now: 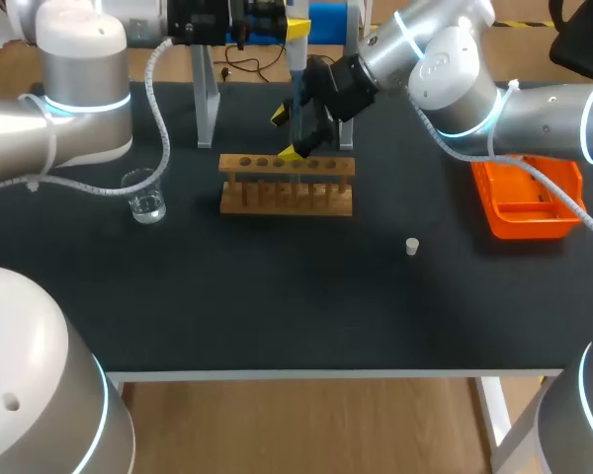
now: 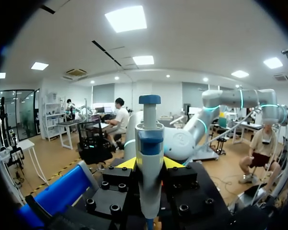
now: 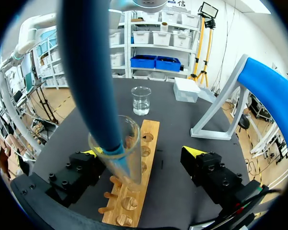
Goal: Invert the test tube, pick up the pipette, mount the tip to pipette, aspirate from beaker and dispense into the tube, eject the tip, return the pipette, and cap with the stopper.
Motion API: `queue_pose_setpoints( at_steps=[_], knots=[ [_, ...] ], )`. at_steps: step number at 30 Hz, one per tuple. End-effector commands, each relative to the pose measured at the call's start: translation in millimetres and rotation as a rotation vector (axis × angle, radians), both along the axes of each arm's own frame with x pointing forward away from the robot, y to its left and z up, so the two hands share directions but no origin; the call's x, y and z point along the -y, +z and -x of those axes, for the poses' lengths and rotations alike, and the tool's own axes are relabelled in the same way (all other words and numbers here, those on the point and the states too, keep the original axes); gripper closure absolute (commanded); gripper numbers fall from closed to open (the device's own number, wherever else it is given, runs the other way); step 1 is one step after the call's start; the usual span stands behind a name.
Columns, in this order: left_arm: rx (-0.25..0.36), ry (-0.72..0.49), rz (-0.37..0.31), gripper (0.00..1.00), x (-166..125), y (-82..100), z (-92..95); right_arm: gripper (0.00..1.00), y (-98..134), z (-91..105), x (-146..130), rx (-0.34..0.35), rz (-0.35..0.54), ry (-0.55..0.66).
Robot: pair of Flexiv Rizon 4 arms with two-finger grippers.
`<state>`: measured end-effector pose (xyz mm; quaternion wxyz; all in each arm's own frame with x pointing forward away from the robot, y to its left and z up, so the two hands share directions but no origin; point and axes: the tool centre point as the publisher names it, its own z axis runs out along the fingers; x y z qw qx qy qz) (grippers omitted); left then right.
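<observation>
In the wooden rack (image 1: 287,188) at the middle of the table (image 1: 277,306) stands the glass tube (image 3: 127,163), mouth up. The blue lower end of the pipette (image 3: 93,86) reaches down into its mouth. Judging from that, the tube has been turned upright, the pipette picked up and fitted with a tip, and the work is at the dispensing step. Whether liquid has gone into the tube I cannot tell.

Ejecting the tip, returning the pipette and capping are left. The small white stopper (image 1: 412,247) lies on the table well apart from the rack, toward the orange tray (image 1: 514,222). The clear beaker (image 1: 148,199) sits near the rack's other end.

The left gripper (image 2: 150,164) is at the far side of the table, higher than the rack. Its yellow tips pinch the pipette body from both sides and hold it upright, plunger on top.

The right arm comes in from the right and reaches to the middle. The right gripper (image 3: 142,153) is low over the rack with its fingers spread wide on either side of the tube. One finger is close to the glass and the other is clearly apart from it, so it grips nothing.
</observation>
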<state>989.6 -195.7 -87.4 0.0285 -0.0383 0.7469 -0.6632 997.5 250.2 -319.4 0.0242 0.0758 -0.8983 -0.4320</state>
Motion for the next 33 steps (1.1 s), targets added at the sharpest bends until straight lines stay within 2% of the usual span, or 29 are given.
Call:
queue_pose_setpoints(
  at_steps=[1, 33],
  knots=[
    [0.003, 0.007, 0.005, 1.0, 0.7, -1.0, 1.0, 0.0, 0.0, -1.7, -0.3, -0.003, 0.003, 0.003],
    [-0.009, 0.024, 0.001, 1.0, -0.9, -1.4, 1.6, 0.0, 0.1, -1.6, 0.5, -0.005, -0.001, 0.001]
  ],
)
